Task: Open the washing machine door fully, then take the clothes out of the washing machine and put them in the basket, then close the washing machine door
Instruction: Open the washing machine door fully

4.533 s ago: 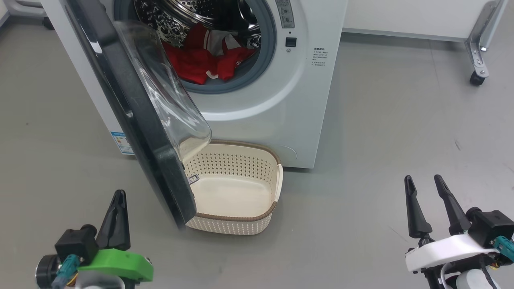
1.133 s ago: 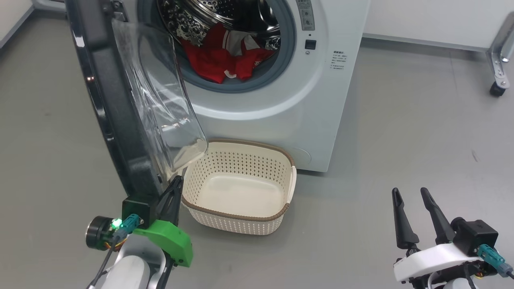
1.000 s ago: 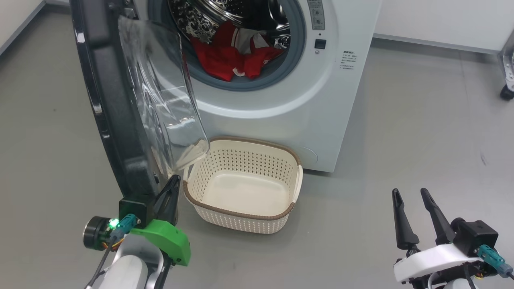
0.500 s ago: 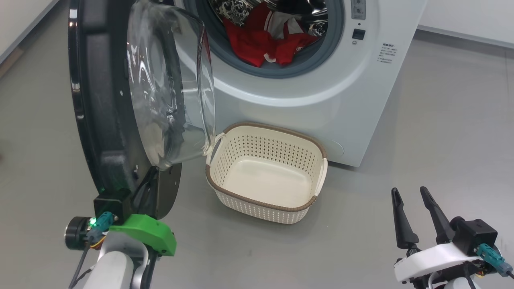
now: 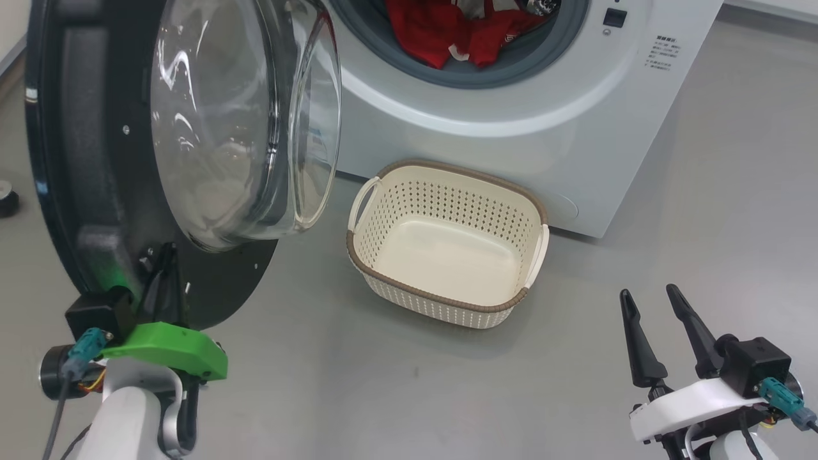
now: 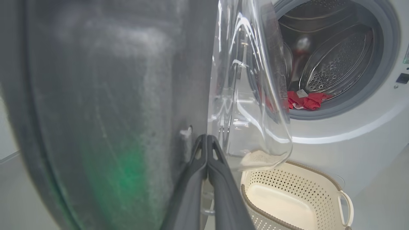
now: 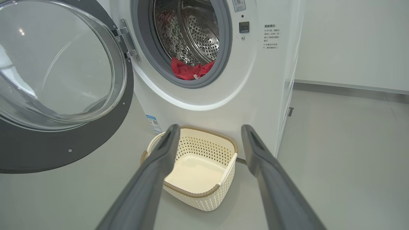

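Observation:
The washing machine door [image 5: 83, 160] stands swung out to the left, with its glass bowl [image 5: 236, 121] facing the basket. My left gripper [image 5: 167, 255] is shut, with its closed tips against the door's black inner rim just below the bowl. In the left wrist view the left gripper [image 6: 207, 138] touches the door [image 6: 111, 95]. Red clothes [image 5: 460, 32] lie in the washing machine [image 5: 511, 115] drum. The cream basket [image 5: 434, 299] sits empty on the floor before the machine. My right gripper [image 5: 647, 294] hangs open at the lower right, holding nothing. The right wrist view looks past the right gripper [image 7: 210, 127] towards the basket [image 7: 191, 194] and clothes [image 7: 188, 71].
Grey floor stretches right of the machine towards a white wall and baseboard [image 7: 351, 86]. A small dark wheel [image 5: 6, 198] sits at the far left edge, behind the door. The door's hinge [image 7: 127, 41] is on the machine's left side.
The door has swung much wider to the left, with my shut left gripper staying against its inner rim. The head camera has turned and dropped. The right arm has moved and come lower.

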{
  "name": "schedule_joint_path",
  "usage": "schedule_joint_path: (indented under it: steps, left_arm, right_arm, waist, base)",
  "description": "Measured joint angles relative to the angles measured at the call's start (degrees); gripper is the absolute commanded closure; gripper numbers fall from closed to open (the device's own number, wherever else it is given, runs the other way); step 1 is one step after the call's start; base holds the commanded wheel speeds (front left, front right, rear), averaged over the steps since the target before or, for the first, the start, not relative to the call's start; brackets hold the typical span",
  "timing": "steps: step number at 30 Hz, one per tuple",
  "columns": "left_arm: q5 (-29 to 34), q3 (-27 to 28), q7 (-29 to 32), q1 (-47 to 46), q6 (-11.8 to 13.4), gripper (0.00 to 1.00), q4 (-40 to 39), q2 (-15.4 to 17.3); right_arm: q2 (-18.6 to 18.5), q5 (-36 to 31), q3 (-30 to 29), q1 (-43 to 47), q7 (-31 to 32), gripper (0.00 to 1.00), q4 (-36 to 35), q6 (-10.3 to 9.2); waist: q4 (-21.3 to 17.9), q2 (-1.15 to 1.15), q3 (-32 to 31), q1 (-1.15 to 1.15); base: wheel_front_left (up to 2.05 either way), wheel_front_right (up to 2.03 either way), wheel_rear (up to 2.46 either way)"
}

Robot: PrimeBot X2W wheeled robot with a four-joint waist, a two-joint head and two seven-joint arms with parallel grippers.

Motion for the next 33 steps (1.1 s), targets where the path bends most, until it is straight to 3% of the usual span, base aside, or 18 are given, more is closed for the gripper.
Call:
schedule_joint_path:
  steps: [23,33]
  left_arm:
    - [-5.6,12.2,-2.4,-2.7,1.3,1.0,-0.2,4.4]
    - [-7.7,14.5,-2.4,-7.0,1.2,1.0,0.1,5.8]
  right_arm:
    - [-5.4,-0.5,2.0,-4.5,0.8,0.0,-3.2,0.0]
    - [-7.8,-0.5,1.3,-5.8,1.9,0.0,-5.6,0.0]
  waist:
    - [0.1,0.0,10.2,0.0]
    - [-0.4,0.0,14.6,0.0]
  base:
    - [0.0,0.0,0.0]
    - [0.0,0.0,0.0]
